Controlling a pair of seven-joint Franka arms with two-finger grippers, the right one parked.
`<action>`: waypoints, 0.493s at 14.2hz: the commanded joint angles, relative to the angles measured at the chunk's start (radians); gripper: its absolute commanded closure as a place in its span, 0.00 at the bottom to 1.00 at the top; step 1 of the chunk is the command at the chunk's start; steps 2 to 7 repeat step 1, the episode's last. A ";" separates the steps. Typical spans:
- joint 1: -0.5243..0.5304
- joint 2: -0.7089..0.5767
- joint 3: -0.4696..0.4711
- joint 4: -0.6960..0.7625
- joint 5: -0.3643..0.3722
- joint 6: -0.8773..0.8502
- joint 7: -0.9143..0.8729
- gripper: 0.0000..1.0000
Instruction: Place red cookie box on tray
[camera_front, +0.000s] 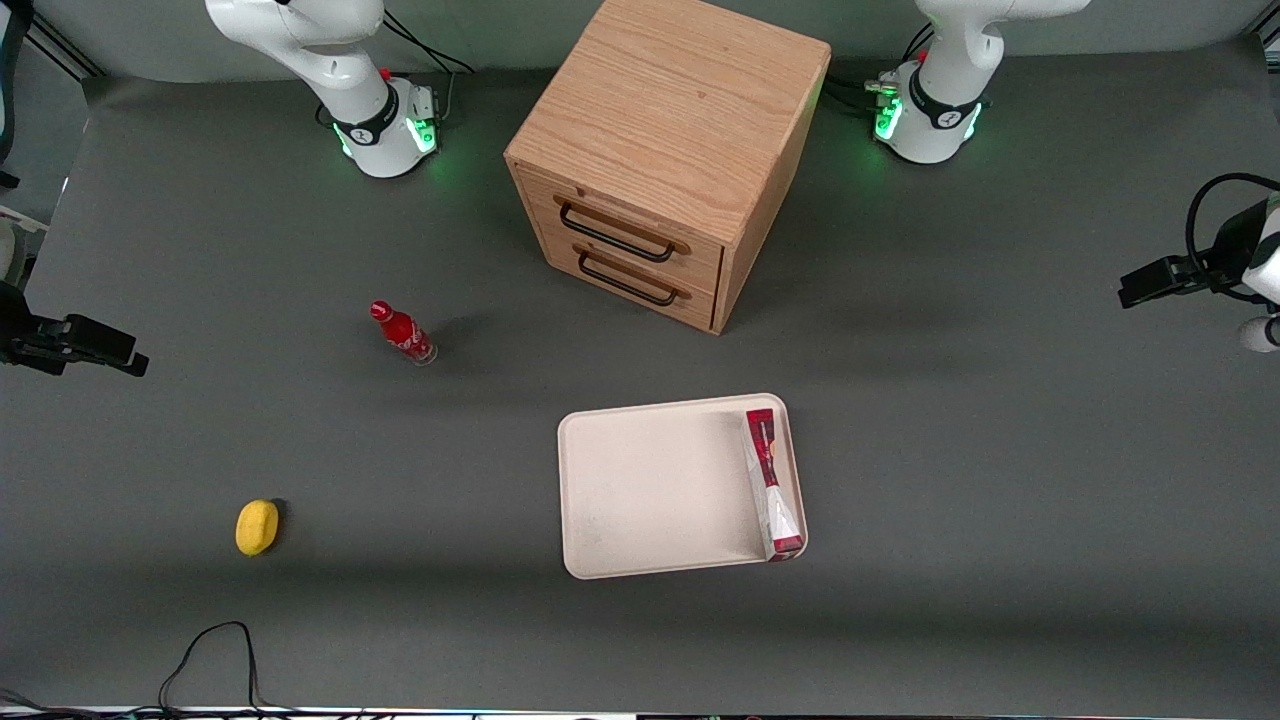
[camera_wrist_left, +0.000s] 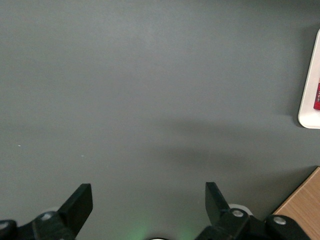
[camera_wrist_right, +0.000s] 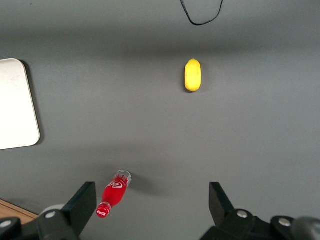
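Front view: a cream-white tray (camera_front: 650, 490) sits just below the middle of the frame on the grey table (camera_front: 1000, 480), with the red cookie box (camera_front: 772, 485) lying inside it. The long, narrow carton runs along the tray's short edge at the working arm's end, tight against the raised rim, and looks tipped up on its side against that rim rather than flat. The rest of the tray floor is bare.

The left arm's gripper (camera_front: 1150, 282) hangs at the right edge of the frame, about level with the cabinet's drawers and well apart from the tray. In the left wrist view the gripper (camera_wrist_left: 149, 200) has its two black fingers (camera_wrist_left: 80, 205) spread wide, with nothing between them and only grey table surface beneath. A rounded corner of the tray (camera_wrist_left: 309, 100) and a sliver of the red box (camera_wrist_left: 317, 97) also show in that view, along with a corner of the wooden cabinet (camera_wrist_left: 302, 210).

A wooden two-drawer cabinet (camera_front: 670, 150) stands at the top centre of the front frame, farther from the camera than the tray. A small red bottle (camera_front: 403, 333) stands left of centre, and a yellow lemon-like object (camera_front: 256, 526) lies in the lower left, nearer the camera. Both lie toward the parked arm's end of the table.
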 joint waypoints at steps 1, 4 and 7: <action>-0.034 0.000 0.018 0.025 0.021 -0.046 0.020 0.01; -0.034 0.000 0.018 0.025 0.021 -0.046 0.020 0.01; -0.034 0.000 0.018 0.025 0.021 -0.046 0.020 0.01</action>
